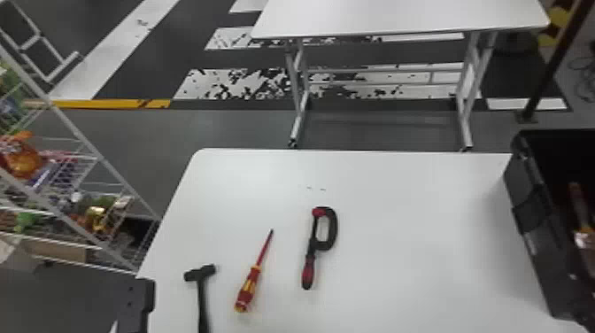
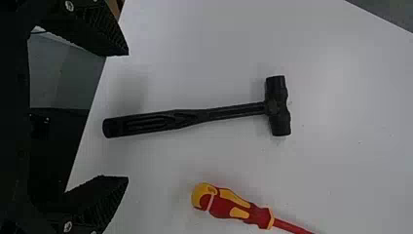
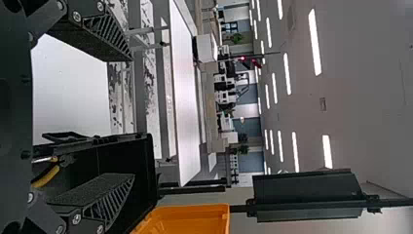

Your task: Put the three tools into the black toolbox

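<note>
A white work table (image 1: 398, 248) takes up the space before the robot, with another white table (image 1: 398, 17) standing well apart behind it. A white wire rack (image 1: 84, 137) with goods on its shelves stands past the near table's left edge. The black toolbox (image 1: 531, 230) sits at the table's right end, open at the top, and an orange bin (image 3: 190, 219) is near it in the right wrist view. The left gripper (image 1: 148, 301) is at the table's near left edge, its fingers spread apart, with the hammer's handle end near them. The right gripper (image 3: 132, 118) is at the toolbox, its fingers likewise wide apart. The hammer (image 1: 201, 294) lies flat on the left of the table, its head pointing away from the robot. The black-and-red clamp (image 1: 330, 228) lies farthest right of the three, and the red-and-yellow screwdriver (image 1: 250, 285) lies between them, tip pointing away. Inside the toolbox is a yellow-handled tool (image 3: 46, 176).
</note>
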You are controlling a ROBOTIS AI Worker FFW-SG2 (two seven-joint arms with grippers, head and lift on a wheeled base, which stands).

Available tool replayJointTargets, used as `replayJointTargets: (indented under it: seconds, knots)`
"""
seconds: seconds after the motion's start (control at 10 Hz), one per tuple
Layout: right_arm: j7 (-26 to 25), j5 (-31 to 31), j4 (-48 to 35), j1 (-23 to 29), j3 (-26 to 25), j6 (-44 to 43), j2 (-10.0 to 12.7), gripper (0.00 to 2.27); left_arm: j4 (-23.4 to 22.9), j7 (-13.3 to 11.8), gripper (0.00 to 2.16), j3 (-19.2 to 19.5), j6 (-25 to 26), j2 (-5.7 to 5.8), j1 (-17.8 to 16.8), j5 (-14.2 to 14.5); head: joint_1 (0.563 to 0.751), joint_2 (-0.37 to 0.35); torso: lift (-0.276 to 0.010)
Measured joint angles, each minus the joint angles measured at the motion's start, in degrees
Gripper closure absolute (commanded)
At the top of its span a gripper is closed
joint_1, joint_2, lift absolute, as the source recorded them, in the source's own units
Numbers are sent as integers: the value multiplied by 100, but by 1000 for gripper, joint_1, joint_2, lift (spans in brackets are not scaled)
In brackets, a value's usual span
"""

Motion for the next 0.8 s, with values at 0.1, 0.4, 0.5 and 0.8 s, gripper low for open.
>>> replayJointTargets:
  seconds: [0.1,0.4,0.5,0.8]
  knots:
    - [1,-18,15,-18,3,4,-24,164,72,53,90,13,61,0,-96,-45,695,237,-51]
    - [1,-52,19,-35,4,-1,-59,164,509,6,93,-24,157,6,-456,-183,695,242,-51]
    - [1,-54,19,-36,4,1,-61,164,646,2,103,-83,145,10,-567,-240,695,237,-51]
    - [0,-81,22,-36,-7,0,-91,164,894,53,107,-253,247,20,-869,-330,695,215,-51]
